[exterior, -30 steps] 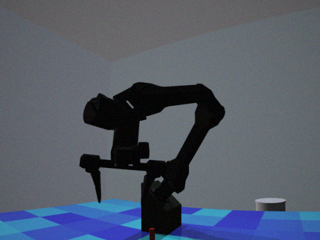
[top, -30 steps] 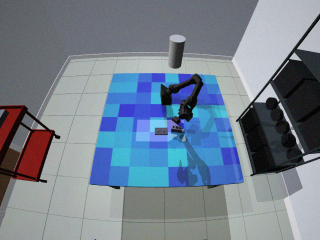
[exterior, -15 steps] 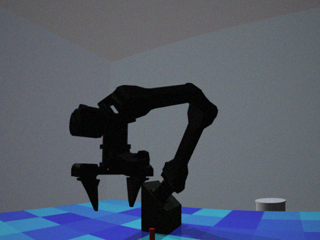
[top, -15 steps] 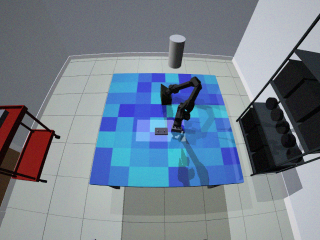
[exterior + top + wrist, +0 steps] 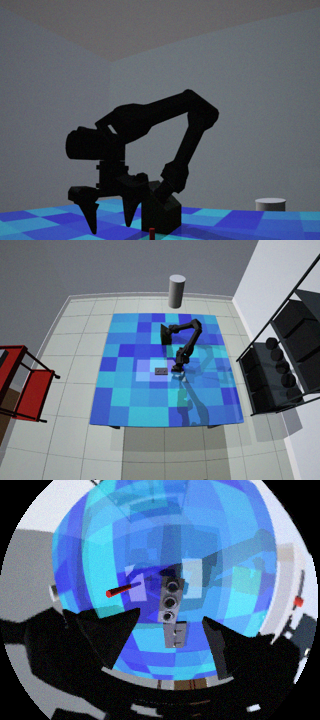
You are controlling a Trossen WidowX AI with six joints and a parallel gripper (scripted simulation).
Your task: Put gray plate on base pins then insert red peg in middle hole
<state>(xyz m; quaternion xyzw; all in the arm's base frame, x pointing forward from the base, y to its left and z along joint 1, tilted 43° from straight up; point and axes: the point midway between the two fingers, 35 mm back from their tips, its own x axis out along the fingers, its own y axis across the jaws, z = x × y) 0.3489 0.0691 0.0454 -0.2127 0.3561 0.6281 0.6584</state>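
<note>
- While the black arm (image 5: 192, 339) is bent low over the blue checked worktop (image 5: 144, 400), its two jaws are held wide open and nothing is gripped between them.
- In the side view, the fingers (image 5: 90, 214) are pointed down, with the tips close to the worktop.
- The gray plate (image 5: 171, 599) is seen in the wrist view, between the two dark jaws and a little ahead of them. Three holes are shown in it in a row.
- The base (image 5: 175, 635) is set just beside the plate, nearer the camera. The plate is not yet placed on the pins.
- From the top, the base (image 5: 161, 371) with its two pins is seen just beside the arm's tip.
- The red peg (image 5: 120, 591) is standing upright on the worktop, off to one side of the plate.
- A gray cylinder (image 5: 176, 291) is seen beyond the far edge of the worktop.
</note>
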